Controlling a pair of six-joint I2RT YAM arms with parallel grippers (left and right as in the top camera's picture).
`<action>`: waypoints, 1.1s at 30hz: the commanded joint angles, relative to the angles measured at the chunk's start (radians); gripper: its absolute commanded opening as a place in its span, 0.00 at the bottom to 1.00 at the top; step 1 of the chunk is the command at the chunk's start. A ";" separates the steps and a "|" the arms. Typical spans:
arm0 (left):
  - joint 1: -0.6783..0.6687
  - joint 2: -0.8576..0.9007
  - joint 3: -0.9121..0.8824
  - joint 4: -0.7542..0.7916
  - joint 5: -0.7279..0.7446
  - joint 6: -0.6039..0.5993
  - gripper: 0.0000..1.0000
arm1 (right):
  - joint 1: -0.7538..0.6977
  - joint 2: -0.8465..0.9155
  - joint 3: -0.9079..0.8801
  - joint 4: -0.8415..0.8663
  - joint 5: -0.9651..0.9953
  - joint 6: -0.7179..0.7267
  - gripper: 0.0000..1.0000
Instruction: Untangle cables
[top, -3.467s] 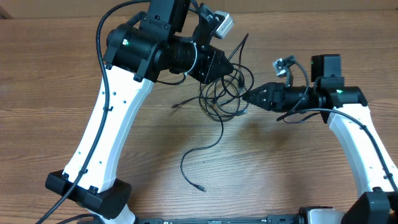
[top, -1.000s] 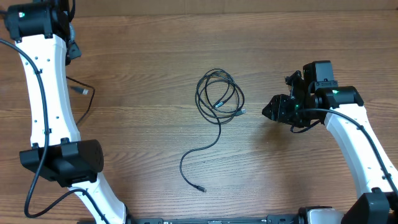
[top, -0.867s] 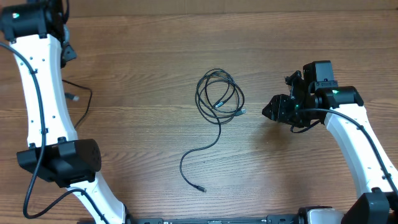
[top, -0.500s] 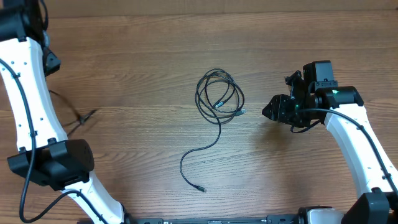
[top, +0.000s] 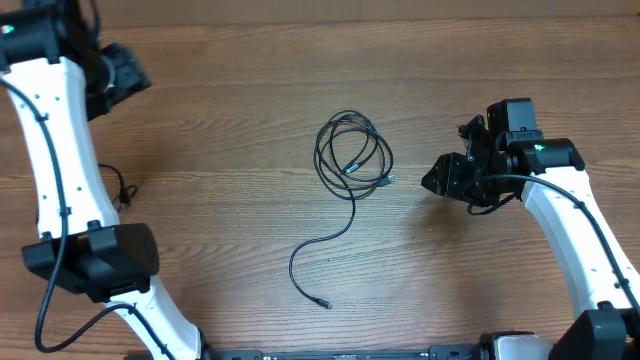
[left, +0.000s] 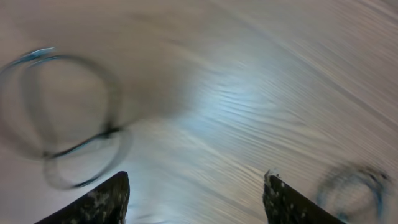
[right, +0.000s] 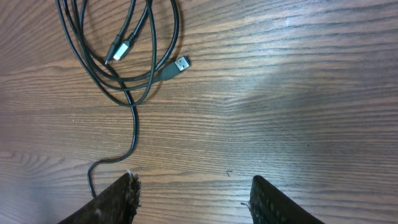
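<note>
One black cable (top: 352, 158) lies coiled at the table's middle, its tail curling down to a plug (top: 322, 302). A short piece of another cable (top: 123, 190) shows at the far left, mostly hidden behind my left arm. My left gripper (top: 133, 78) is high at the back left, away from both. In the blurred left wrist view the left gripper (left: 196, 180) is open and empty, with smeared cable loops (left: 62, 124) beyond. My right gripper (top: 432, 180) sits just right of the coil; the right gripper (right: 193, 180) is open and empty, the coil (right: 118, 56) and a USB plug (right: 180, 63) ahead.
The wooden table (top: 250, 230) carries only the cables. My left arm's white link and black base (top: 95, 260) stand at the front left, the right arm's link (top: 580, 240) at the right.
My left gripper has opened and let go of the cable it carried to the far left; that cable fell to the table. The left arm swung back toward the right. The right arm moved lower.
</note>
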 joint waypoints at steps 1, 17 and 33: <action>-0.087 0.002 0.003 0.013 0.202 0.180 0.71 | 0.004 0.000 0.018 -0.006 0.011 0.002 0.56; -0.451 0.048 -0.005 0.053 0.164 0.204 0.84 | -0.031 0.000 0.018 -0.180 0.287 0.082 0.56; -0.641 0.368 -0.005 0.028 0.232 0.076 0.82 | -0.076 0.000 0.018 -0.187 0.286 0.082 0.61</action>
